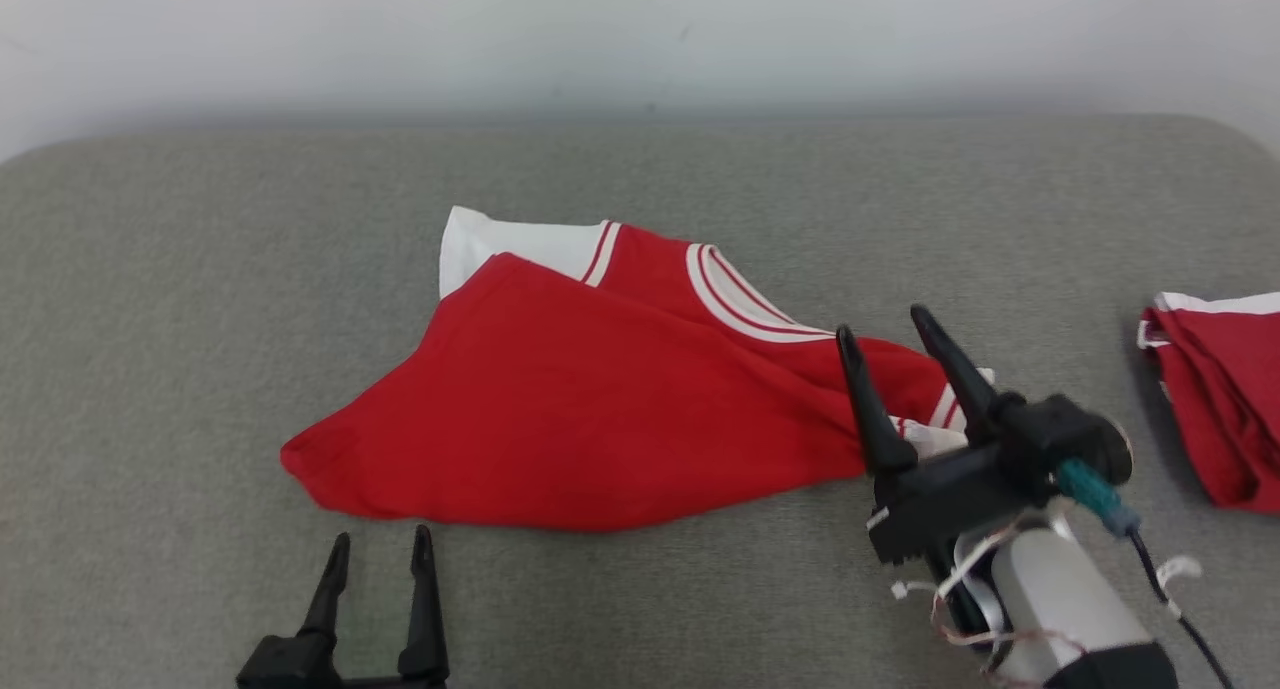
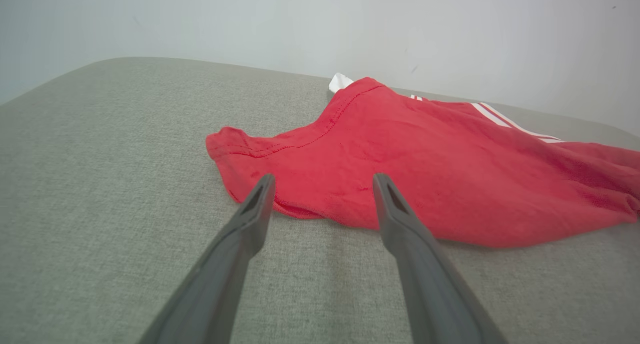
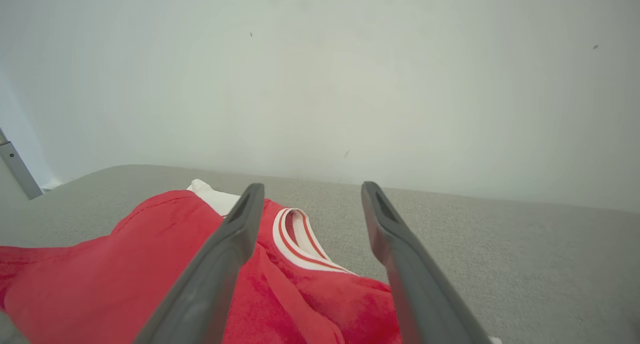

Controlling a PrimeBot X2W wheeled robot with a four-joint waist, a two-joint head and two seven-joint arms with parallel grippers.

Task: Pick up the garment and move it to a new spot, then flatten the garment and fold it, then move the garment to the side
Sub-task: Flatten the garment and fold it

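A red garment (image 1: pixel 590 399) with white striped trim lies crumpled in the middle of the grey table, one white sleeve poking out at its back. My left gripper (image 1: pixel 380 544) stands open just in front of the garment's near left corner (image 2: pixel 240 149), nothing between its fingers. My right gripper (image 1: pixel 880 324) is open too, raised over the garment's right end, near the white-and-red collar band (image 3: pixel 295 239). From the right wrist, the red cloth (image 3: pixel 125 274) spreads below the open fingers.
A second red garment with white trim (image 1: pixel 1215 399) lies bunched at the table's right edge. The grey fabric table (image 1: pixel 200 269) runs to a pale wall at the back. A metal post (image 3: pixel 17 169) stands at the far left.
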